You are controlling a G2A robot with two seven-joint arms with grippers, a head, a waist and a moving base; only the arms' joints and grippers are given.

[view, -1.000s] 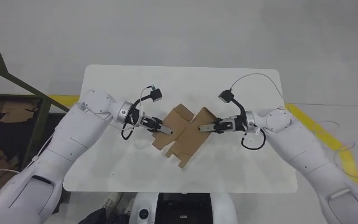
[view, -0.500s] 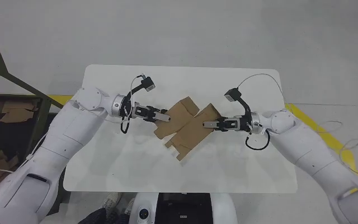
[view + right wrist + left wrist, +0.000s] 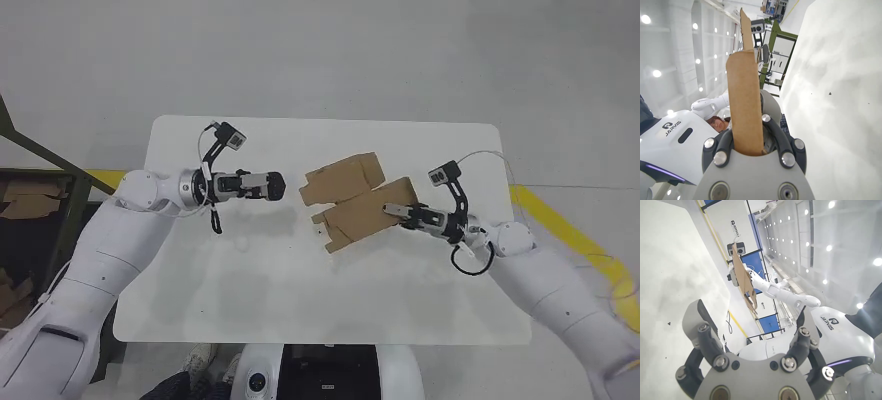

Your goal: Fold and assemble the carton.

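The brown carton (image 3: 355, 195), a partly folded cardboard blank, is held up over the middle of the white table (image 3: 200, 290). My right gripper (image 3: 392, 210) is shut on its right-hand flap; in the right wrist view the flap (image 3: 744, 94) runs up from between the jaws (image 3: 747, 140). My left gripper (image 3: 274, 185) is to the carton's left, a small gap away, open and empty. In the left wrist view its spread fingers (image 3: 702, 317) frame the carton (image 3: 743, 279), seen edge-on farther off.
A bin of cardboard scraps (image 3: 35, 200) stands on the floor beyond the table's left edge, beside a green frame (image 3: 40, 150). A yellow floor line (image 3: 560, 225) runs past the right edge. Bare table surface lies in front of and behind the carton.
My left gripper has let go of the carton and drawn back to the left. My right gripper has shifted right and raised the carton, which has turned.
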